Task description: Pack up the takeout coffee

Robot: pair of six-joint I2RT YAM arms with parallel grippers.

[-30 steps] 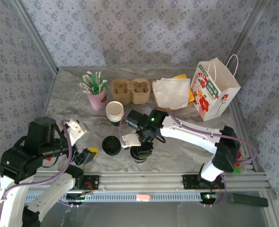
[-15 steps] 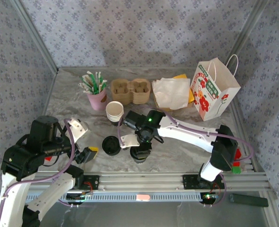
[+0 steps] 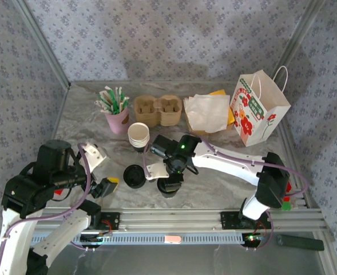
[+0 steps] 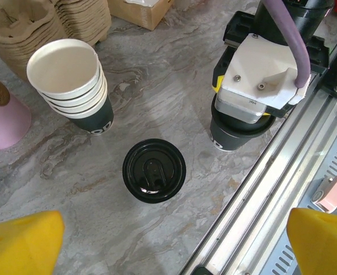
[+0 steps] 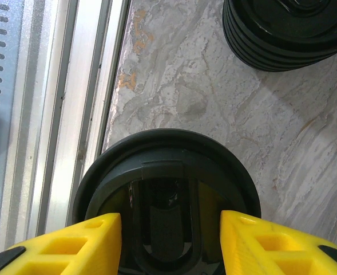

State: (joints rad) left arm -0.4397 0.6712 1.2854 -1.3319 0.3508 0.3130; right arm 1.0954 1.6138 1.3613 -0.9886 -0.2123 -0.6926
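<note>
Your right end effector [image 5: 171, 222] sits directly over the takeout coffee [image 5: 165, 172], which stands upright on the counter [image 3: 225, 177] near the front rail [image 5: 71, 114]. Its yellow fingers [image 5: 94, 243] stand partly apart on either side of the black lid. You cannot tell from these views whether they are pressing on the cup or just straddling it. From the left wrist, the cup's dark body [image 4: 237, 134] shows below the right arm's white housing.

Your left end effector [image 4: 174, 246] is spread wide and holds nothing, hovering above the counter's near left. Below it lies the stack of black lids [image 4: 154, 171], just left of the coffee and apart from it. The stack of white-rimmed cups [image 4: 71, 74] stands further back. The paper bag [image 3: 258, 109] stands upright at the far right, well apart from the coffee.
</note>
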